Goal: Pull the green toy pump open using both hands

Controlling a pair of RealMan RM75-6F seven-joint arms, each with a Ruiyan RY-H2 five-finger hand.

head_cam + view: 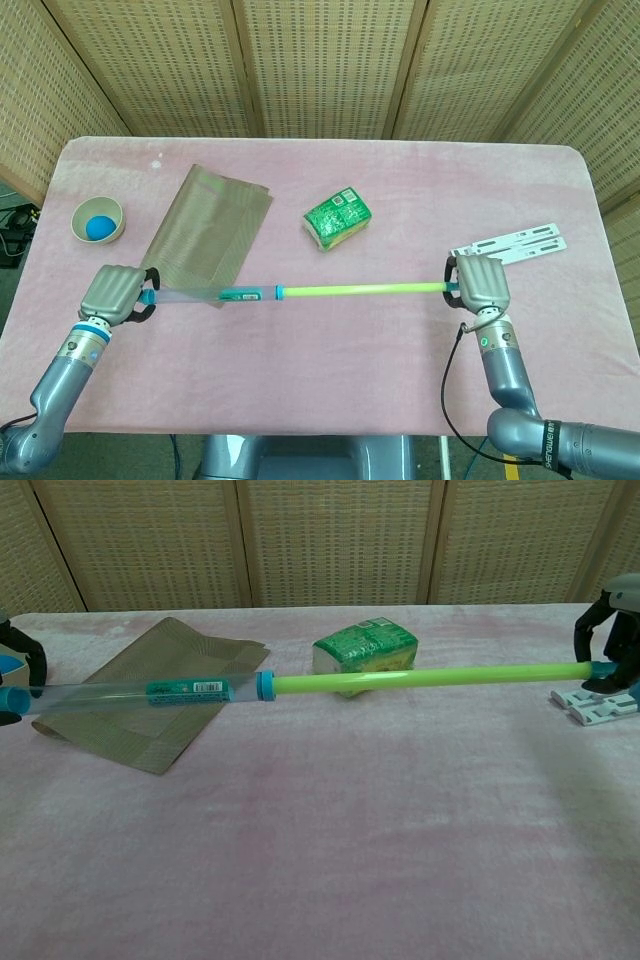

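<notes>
Green toy pump (300,291): held above the tabletop's front half, rod drawn far out. Left hand (117,292) grips the clear barrel's end, right hand (480,282) the rod's tip, set wide apart to stretch it.

Both ends of the pump (300,292) visible between the fingers of the left hand (115,292) and right hand (480,283), both hands cropped by the chest-view edges; print on the green packet (338,219) behind the pump too small to read.
</notes>
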